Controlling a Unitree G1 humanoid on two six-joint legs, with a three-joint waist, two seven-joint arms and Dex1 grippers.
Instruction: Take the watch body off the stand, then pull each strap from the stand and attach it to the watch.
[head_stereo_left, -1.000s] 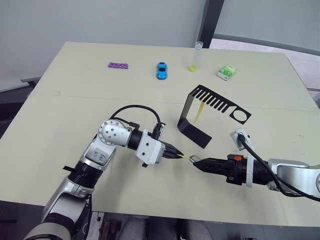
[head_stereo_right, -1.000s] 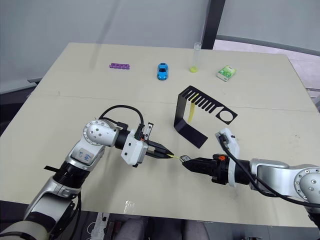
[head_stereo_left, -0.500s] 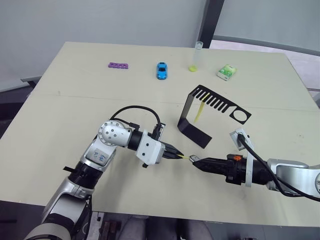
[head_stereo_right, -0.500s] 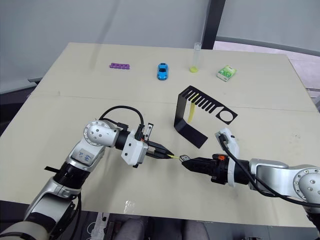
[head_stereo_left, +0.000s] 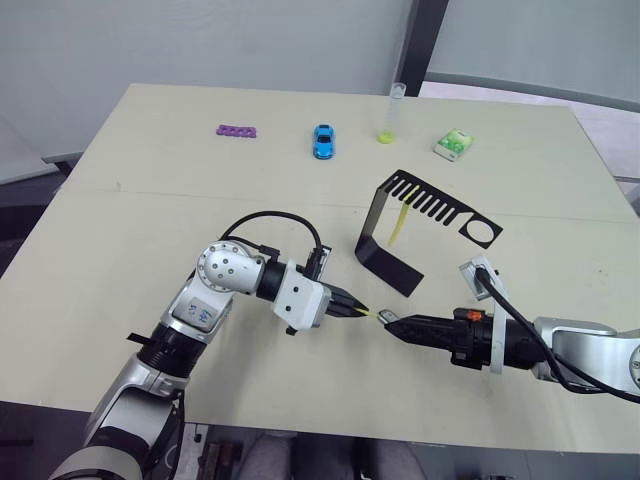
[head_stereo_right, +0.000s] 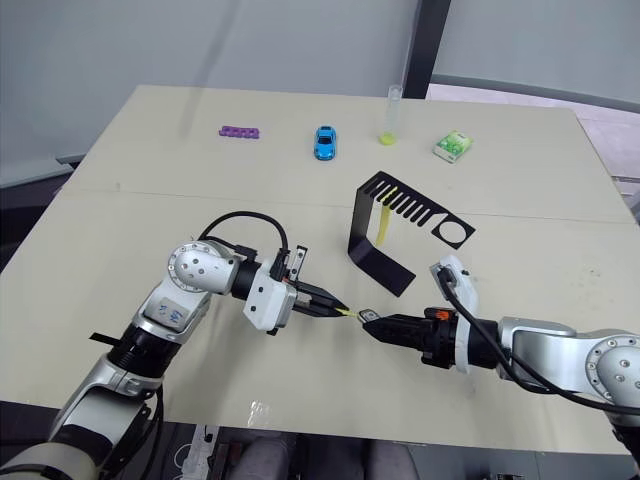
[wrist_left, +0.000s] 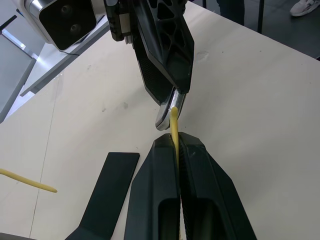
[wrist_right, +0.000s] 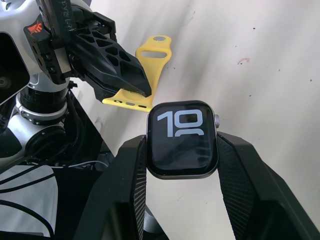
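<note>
The watch body (wrist_right: 182, 139), screen lit with light digits, is clamped between the fingers (wrist_right: 131, 170) of my partly open right gripper (head_stereo_left: 392, 321) just above the table's near middle. My left gripper (head_stereo_left: 358, 310) faces it from the left, shut on one yellow strap (wrist_left: 174, 122), whose free end touches the watch body's edge. The strap's holed length (wrist_right: 146, 70) trails behind the left fingers. The second strap (head_stereo_left: 399, 225) hangs from a slot in the black stand (head_stereo_left: 385, 255), which rests behind both grippers with its ring (head_stereo_left: 482, 232) to the right.
Along the far edge lie a purple piece (head_stereo_left: 238, 131), a blue toy car (head_stereo_left: 323, 141), a clear tube with a yellow bottom (head_stereo_left: 388, 115) and a green-white box (head_stereo_left: 452, 145). The table's near edge runs just below my right arm.
</note>
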